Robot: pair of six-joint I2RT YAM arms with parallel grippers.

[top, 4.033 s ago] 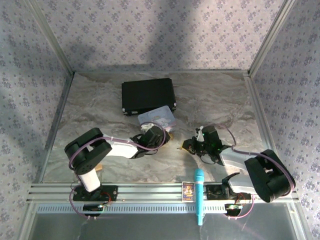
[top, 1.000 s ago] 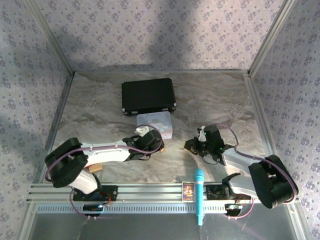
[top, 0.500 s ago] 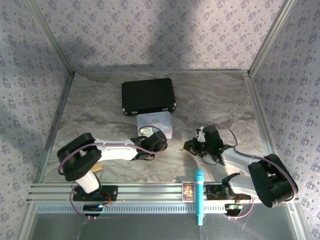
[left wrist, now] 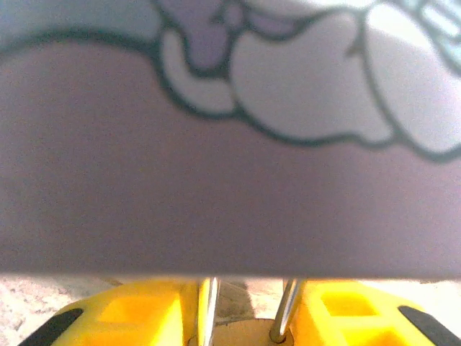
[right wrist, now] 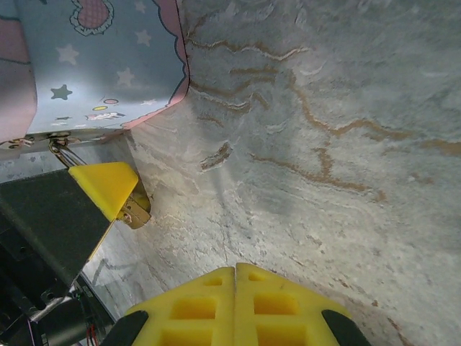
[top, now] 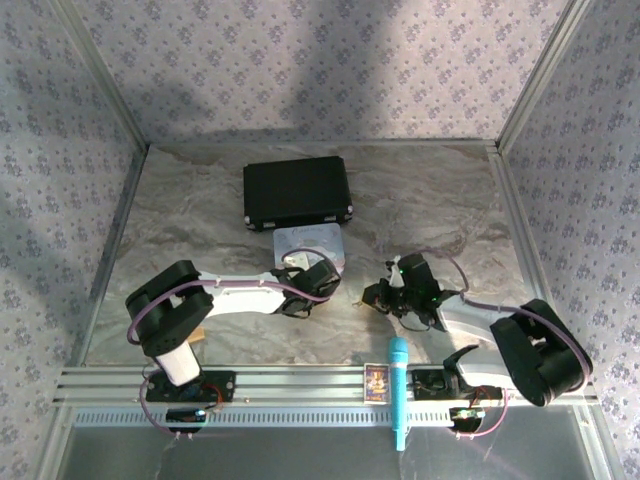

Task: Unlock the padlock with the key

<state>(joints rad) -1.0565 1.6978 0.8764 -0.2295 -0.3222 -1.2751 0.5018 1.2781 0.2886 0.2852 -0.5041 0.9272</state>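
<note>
In your left wrist view the tin (left wrist: 216, 180) blurs at 12 o'clock. At 6 o'clock the padlock (left wrist: 241, 337) is cut off, brass with a silver shackle, between the left claw's fingers. The right claw (right wrist: 235, 277) is closed; you cannot make out the key.

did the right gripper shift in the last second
Yes: the right gripper slid slightly left, farther past the teal microphone and toward the pastel tin.

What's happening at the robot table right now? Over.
Left gripper closing on padlock. Right gripper shut, key not made out. Pastel tin sits tight against padlock.
</note>
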